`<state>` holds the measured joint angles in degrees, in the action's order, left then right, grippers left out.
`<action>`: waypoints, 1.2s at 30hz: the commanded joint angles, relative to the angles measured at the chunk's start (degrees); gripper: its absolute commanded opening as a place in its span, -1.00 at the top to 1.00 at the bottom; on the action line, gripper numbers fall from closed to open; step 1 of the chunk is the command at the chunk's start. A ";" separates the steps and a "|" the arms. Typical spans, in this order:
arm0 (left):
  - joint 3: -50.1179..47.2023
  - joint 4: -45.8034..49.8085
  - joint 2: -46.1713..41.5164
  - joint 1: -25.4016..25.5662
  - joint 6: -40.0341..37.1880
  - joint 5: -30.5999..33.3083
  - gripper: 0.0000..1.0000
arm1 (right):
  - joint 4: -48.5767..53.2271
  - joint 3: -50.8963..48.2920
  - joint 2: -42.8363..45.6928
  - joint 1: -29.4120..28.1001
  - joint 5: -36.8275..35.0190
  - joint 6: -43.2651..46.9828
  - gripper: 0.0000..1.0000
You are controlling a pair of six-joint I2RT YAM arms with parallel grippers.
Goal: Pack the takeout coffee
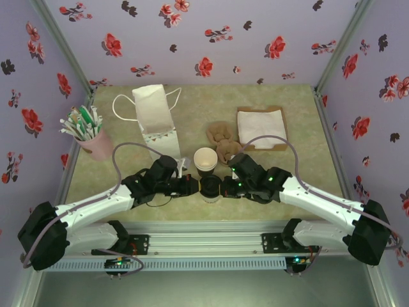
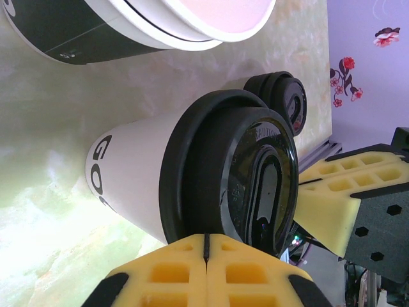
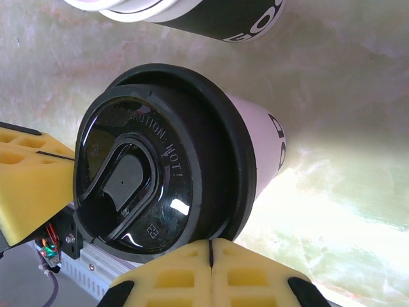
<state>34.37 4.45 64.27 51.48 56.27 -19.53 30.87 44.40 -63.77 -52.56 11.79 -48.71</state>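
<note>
Two closed pincers flanking takeout coffee

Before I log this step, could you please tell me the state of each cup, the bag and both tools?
takeout coffee: upright, lidded.
second cup: upright, uncovered.
paper bag: standing.
left tool: shut, holding nothing, tips at the coffee's top edge.
right tool: shut, holding nothing, tips at the coffee's top edge.

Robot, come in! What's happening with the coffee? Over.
Left gripper, right gripper shut, flanking takeout coffee. Coffee upright, lidded, not bagged. Lidless cup close behind.
</note>
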 commanded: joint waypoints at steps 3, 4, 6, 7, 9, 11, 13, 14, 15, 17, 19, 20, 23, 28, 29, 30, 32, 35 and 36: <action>-0.88 -0.94 -0.54 0.81 0.51 0.23 0.93 | 3.37 0.03 -0.83 -0.95 -3.31 -1.14 0.94; -0.83 -0.69 -0.80 0.88 0.44 0.27 0.93 | 3.40 0.42 -0.46 -1.15 -3.30 -1.05 0.94; -0.75 -0.36 -1.21 0.81 0.44 0.54 0.93 | 3.48 1.23 0.48 -1.55 -3.41 -0.74 0.94; -0.66 -0.22 -1.38 0.82 0.37 0.63 0.93 | 3.43 1.59 1.01 -1.63 -3.51 -0.54 0.93; -0.72 -0.05 -1.54 0.84 0.33 0.74 0.93 | 3.88 2.37 1.69 -1.71 -3.56 -0.18 0.92; -0.66 -0.06 -1.52 0.81 0.35 0.72 0.93 | 4.02 3.12 2.07 -1.84 -3.13 0.10 0.91; -0.71 -0.05 -1.51 0.81 0.33 0.72 0.93 | 3.52 3.90 2.08 -1.88 -2.39 0.34 0.90; -0.71 -0.08 -1.51 0.86 0.35 0.72 0.93 | 2.87 4.26 1.99 -2.00 -1.97 0.50 0.89; -0.71 -0.10 -1.50 0.84 0.34 0.81 0.93 | 2.48 4.65 1.80 -2.02 -1.51 0.61 0.89; -0.79 -0.05 -1.52 0.81 0.33 0.89 0.93 | 1.77 5.54 1.14 -2.25 -0.84 0.82 0.88; -0.83 -0.05 -1.60 0.81 0.42 0.97 0.93 | 0.76 6.23 0.54 -2.22 -0.16 0.94 0.87; -0.90 -0.05 -1.74 0.81 0.42 0.99 0.93 | 0.45 6.67 0.03 -2.24 0.03 1.05 0.86; -1.06 -0.06 -1.61 0.82 0.43 1.07 0.92 | 0.27 8.32 -1.95 -2.22 0.34 1.66 0.86; -1.23 -0.09 -1.60 0.81 0.44 1.16 0.93 | -0.36 10.44 -5.80 -2.32 1.16 2.17 0.87; -1.24 -0.14 -1.65 0.84 0.42 1.19 0.93 | -0.37 10.61 -6.38 -2.43 1.30 2.19 0.87; -1.32 -0.14 -1.66 0.81 0.42 1.17 0.93 | -0.46 10.58 -6.90 -2.40 1.28 2.21 0.87; -1.32 -0.23 -1.62 0.82 0.42 1.25 0.93 | -0.41 10.43 -7.75 -2.44 1.29 2.21 0.87; -1.32 -0.32 -1.49 0.85 0.44 1.25 0.93 | -0.29 9.33 -8.80 -2.51 1.21 1.88 0.87; -1.32 -0.31 -1.44 0.81 0.42 1.25 0.93 | -0.13 8.87 -9.12 -2.51 1.10 1.71 0.87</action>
<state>33.82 4.32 63.57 51.92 56.66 -19.25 30.74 53.52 -72.18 -54.46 12.51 -47.99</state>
